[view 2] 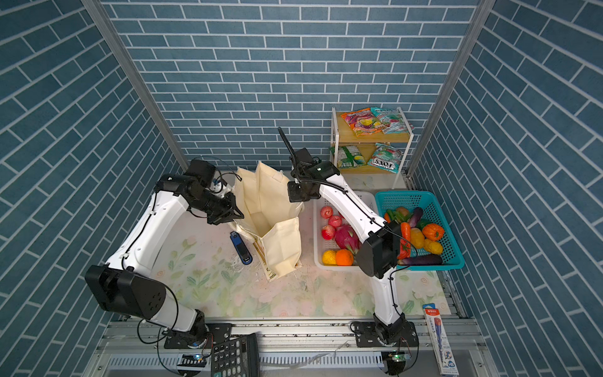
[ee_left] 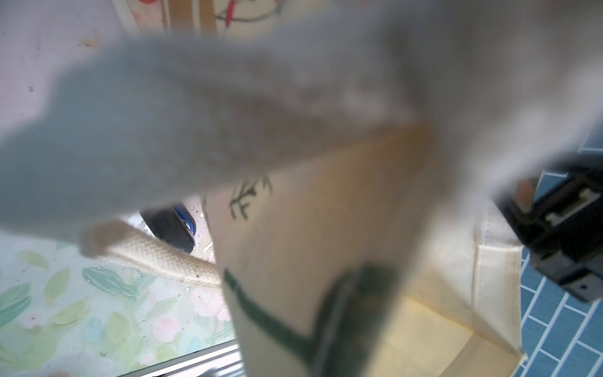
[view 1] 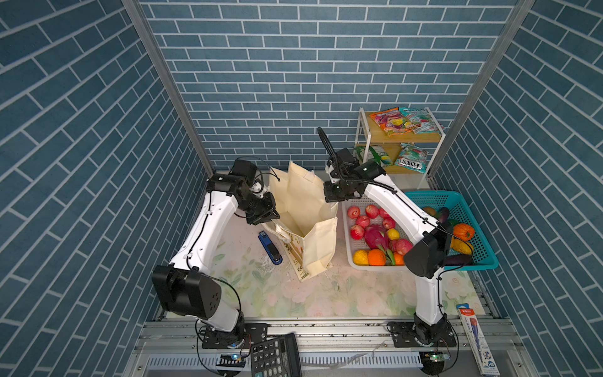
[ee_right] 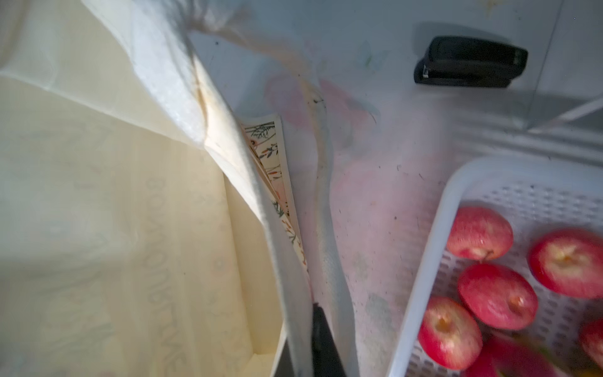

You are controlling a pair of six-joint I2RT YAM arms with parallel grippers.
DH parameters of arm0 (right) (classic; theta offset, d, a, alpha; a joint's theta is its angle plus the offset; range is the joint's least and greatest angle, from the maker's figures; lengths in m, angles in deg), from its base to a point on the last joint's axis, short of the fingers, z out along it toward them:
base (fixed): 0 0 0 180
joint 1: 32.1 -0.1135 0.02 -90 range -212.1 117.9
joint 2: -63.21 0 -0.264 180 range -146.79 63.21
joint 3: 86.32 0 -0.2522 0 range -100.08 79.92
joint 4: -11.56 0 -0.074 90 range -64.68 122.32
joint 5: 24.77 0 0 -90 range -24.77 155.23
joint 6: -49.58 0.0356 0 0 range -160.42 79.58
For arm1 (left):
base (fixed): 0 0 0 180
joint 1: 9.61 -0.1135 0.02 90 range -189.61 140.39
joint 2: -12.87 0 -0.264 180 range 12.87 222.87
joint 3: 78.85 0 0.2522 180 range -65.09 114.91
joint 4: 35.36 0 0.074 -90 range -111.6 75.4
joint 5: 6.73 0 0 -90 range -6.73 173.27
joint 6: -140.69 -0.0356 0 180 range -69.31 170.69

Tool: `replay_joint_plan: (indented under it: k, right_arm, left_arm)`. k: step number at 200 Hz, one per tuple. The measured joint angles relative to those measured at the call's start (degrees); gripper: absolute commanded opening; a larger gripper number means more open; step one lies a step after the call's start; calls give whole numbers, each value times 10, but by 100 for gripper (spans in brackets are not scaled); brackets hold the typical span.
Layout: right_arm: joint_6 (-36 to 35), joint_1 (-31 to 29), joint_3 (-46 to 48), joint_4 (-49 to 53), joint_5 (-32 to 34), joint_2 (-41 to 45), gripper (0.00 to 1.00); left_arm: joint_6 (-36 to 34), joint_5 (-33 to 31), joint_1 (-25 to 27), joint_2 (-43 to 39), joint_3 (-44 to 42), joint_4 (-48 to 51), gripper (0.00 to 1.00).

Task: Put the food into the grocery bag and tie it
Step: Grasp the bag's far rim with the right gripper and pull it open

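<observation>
Nearest, a calculator lies at the near edge. Beyond it, in both top views, the bag stands upright mid-table with its mouth open and nothing showing inside, a stapler just left of it. Left pincer is closed on the bag's left rim, and right pincer is closed on its right rim. Dragon fruit and oranges sit in the white basket right of the bag, with packets on the far shelf. Left wrist view: blurred cloth fills most of the picture, with a strap beside the bag's printed side. Right wrist view: dark fingers pinch the rim fold, with apples nearby. The step looks like spreading the mouth: draw both rims apart evenly and low, neither lifting nor tipping the bag.
</observation>
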Motion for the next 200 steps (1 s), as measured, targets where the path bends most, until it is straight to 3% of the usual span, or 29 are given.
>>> replay_joint_plan:
  k: [28,55,100,126,147,171,195,200]
  right_arm:
    - [76,-21,143,-14,38,137,0]
    - [117,-31,209,-18,58,231,0]
    - [120,-46,291,-57,61,244,0]
    - [120,-60,325,-85,58,244,0]
    - [119,-67,331,-101,53,247,16]
    - [115,-67,331,-108,50,252,21]
    - [113,-68,331,-109,52,256,1]
    - [110,-68,331,-110,52,257,0]
  left_arm:
    - [-2,-33,3,0,40,25,11]
    - [-11,-55,16,0,64,48,13]
    - [-16,-71,41,0,39,51,20]
    - [-14,-70,45,0,23,47,38]
    - [-9,-60,46,-5,1,34,45]
    - [2,-48,47,-12,-14,20,39]
    - [11,-42,47,-18,-16,11,23]
    - [6,-42,48,-19,-16,11,19]
